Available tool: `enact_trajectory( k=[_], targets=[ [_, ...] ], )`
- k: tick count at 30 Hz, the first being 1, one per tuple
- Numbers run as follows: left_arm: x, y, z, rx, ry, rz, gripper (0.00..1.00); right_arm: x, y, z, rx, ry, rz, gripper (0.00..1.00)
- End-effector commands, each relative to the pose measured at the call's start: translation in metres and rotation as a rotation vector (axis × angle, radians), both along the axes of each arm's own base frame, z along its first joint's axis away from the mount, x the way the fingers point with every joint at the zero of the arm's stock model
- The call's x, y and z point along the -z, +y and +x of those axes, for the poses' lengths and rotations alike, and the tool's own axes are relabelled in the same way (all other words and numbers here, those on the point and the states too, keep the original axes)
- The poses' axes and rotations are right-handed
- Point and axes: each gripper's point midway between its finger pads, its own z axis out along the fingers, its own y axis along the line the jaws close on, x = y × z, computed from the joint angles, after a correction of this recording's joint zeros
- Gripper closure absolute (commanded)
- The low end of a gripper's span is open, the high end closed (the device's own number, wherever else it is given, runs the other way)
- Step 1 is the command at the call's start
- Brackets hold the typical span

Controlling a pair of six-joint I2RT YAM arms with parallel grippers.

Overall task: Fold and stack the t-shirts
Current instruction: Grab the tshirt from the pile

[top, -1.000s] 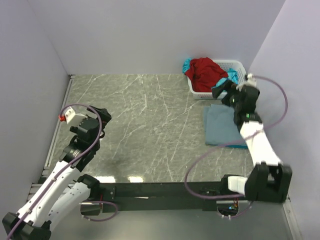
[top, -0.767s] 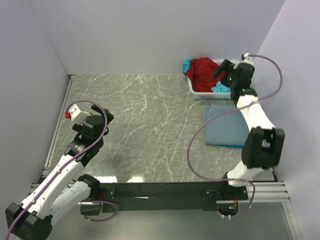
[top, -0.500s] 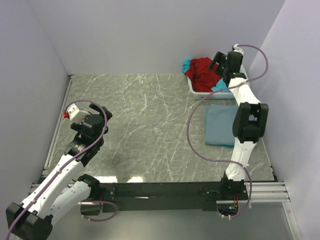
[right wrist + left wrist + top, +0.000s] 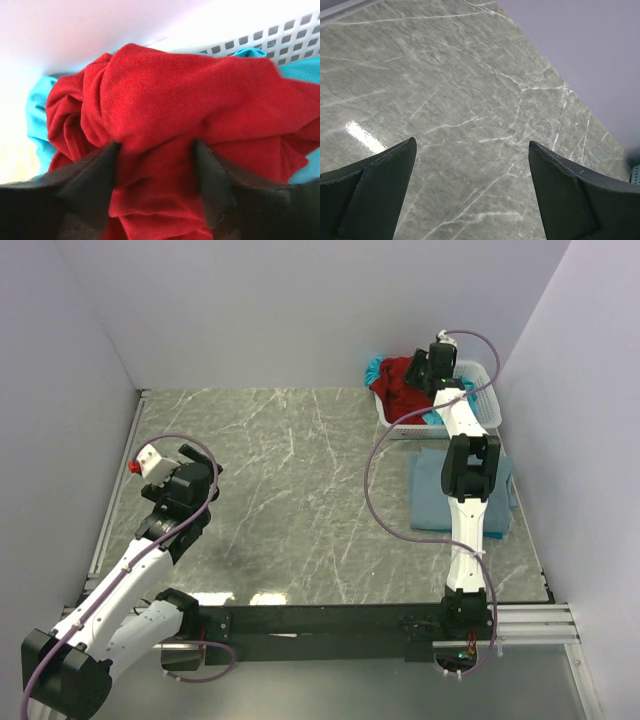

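Right end effector (image 4: 425, 365) in the basket (image 4: 487, 380), on the red shirt (image 4: 400, 380); left end effector (image 4: 190, 462) held wide open over the counter (image 4: 300, 490), nothing held.

The basket is set in the far right corner, tight to both walls, and the right arm is stretched to full reach. The fingers (image 4: 95, 175) are sunk into the red shirt, part closed round a fold; a firm grip cannot be confirmed. Turquoise shirts (image 4: 37, 115) are seen under it. The grey-blue shirt (image 4: 432, 502) is laid flat by the right edge, just before the basket. A wide stretch of marble is left between the arms. A second ago the right end effector was hung over the basket's near rim, fully open; the left arm is barely shifted.
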Motion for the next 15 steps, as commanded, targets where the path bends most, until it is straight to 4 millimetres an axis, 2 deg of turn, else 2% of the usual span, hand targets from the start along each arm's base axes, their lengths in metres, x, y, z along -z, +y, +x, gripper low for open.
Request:
enact_trajectory(
  k=[1, 2, 5, 9, 10, 12, 13, 14, 15],
  targets=[
    [-0.02, 0.003, 0.005, -0.012, -0.049, 0.0, 0.01, -0.038, 0.013, 0.003, -0.021, -0.091, 0.025, 0.46],
    [-0.019, 0.004, 0.005, -0.011, -0.047, -0.001, 0.01, -0.036, 0.008, 0.002, -0.001, -0.087, 0.015, 0.72],
    [-0.019, 0.004, 0.005, -0.011, -0.049, -0.006, 0.01, -0.055, 0.001, 0.0, 0.033, -0.114, -0.007, 1.0],
    [-0.021, 0.004, 0.003, -0.006, -0.053, -0.014, 0.0, -0.097, 0.005, -0.01, 0.01, -0.166, -0.013, 1.0],
    [-0.021, 0.004, 0.003, -0.004, -0.055, -0.017, 0.01, -0.126, 0.006, -0.016, 0.009, -0.212, -0.013, 1.0],
    [-0.021, 0.002, 0.002, 0.005, -0.058, -0.026, 0.01, -0.142, 0.01, -0.027, 0.004, -0.233, -0.031, 1.0],
    [-0.021, 0.001, 0.002, 0.009, -0.058, -0.029, 0.01, -0.179, 0.012, -0.039, -0.001, -0.297, -0.038, 1.0],
    [-0.021, 0.001, 0.001, 0.013, -0.059, -0.031, 0.01, -0.182, 0.015, -0.047, -0.008, -0.296, -0.044, 1.0],
    [-0.022, 0.001, 0.001, 0.017, -0.061, -0.034, 0.01, -0.195, 0.012, -0.054, 0.011, -0.316, -0.069, 1.0]
  ],
)
